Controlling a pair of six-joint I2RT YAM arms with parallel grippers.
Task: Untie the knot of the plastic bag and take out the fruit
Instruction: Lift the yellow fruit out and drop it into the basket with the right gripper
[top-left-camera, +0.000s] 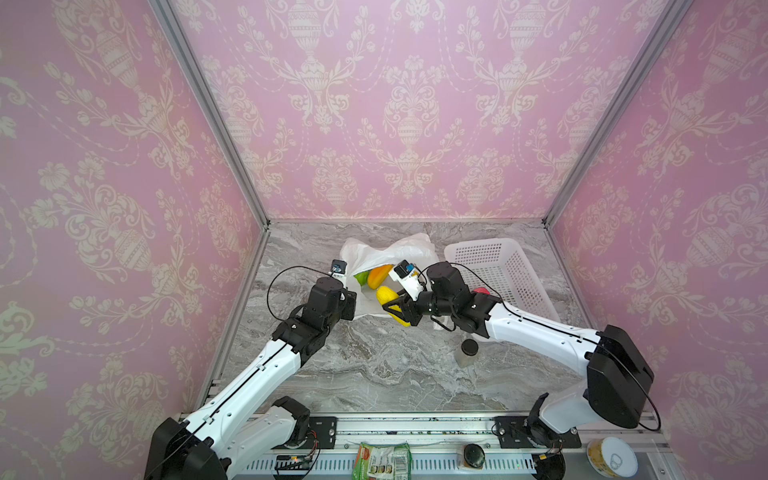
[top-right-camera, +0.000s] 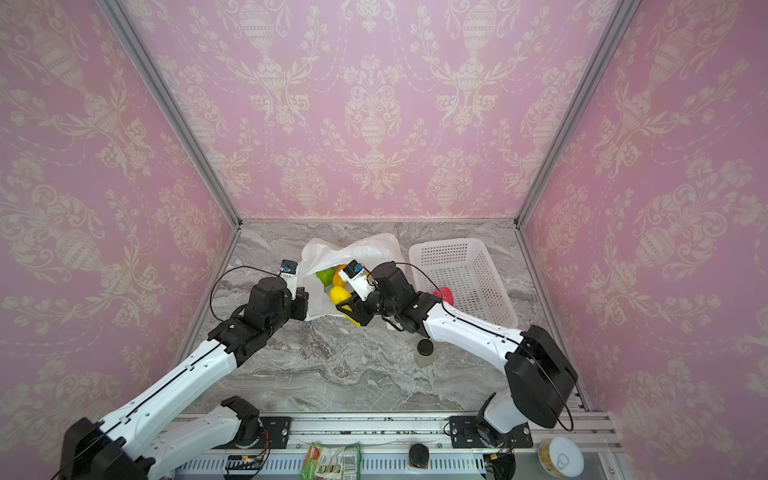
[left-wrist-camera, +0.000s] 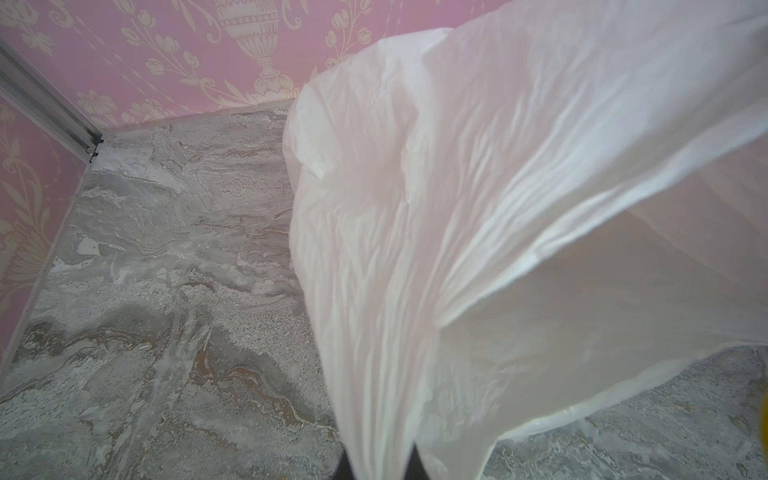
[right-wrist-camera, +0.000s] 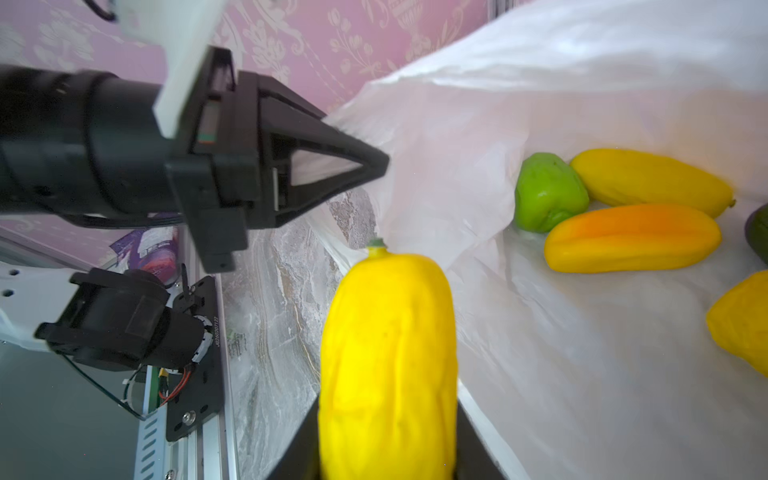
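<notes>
- In both top views, a large thin white translucent plastic bag (top-left-camera: 395, 249) (top-right-camera: 361, 249) is seen lying on the grey marbled bench (top-left-camera: 374, 374), its mouth open toward the arms. A white perforated plastic basket (top-left-camera: 498, 266) stands just beside the bag, on its right.
- At the bag's left edge, the left pincer (top-left-camera: 356, 306) is largely covered by its own wrist. At the bag's mouth, the right pincer (top-left-camera: 395, 311) is clamped on a yellow ribbed oblong fruit (top-left-camera: 385, 296). A green lumpy fruit (top-left-camera: 360, 277) and an orange oblong fruit (top-left-camera: 379, 275) are seen deeper inside the bag.
- In the left wrist view, the left pincer (left-wrist-camera: 380, 469) is clenched on the bag (left-wrist-camera: 498, 208), whose film is held up off the bench.
- In the right wrist view, the yellow ribbed oblong fruit (right-wrist-camera: 390, 353) is grasped between the right pincer's fingers (right-wrist-camera: 473, 453), over the bag's rim. Inside the bag (right-wrist-camera: 540, 104), the green lumpy fruit (right-wrist-camera: 548, 191) is touched by the orange oblong fruit (right-wrist-camera: 631, 237) and a yellow smooth oblong fruit (right-wrist-camera: 648, 178). The left pincer (right-wrist-camera: 382, 162) is pinched on the bag's edge.
</notes>
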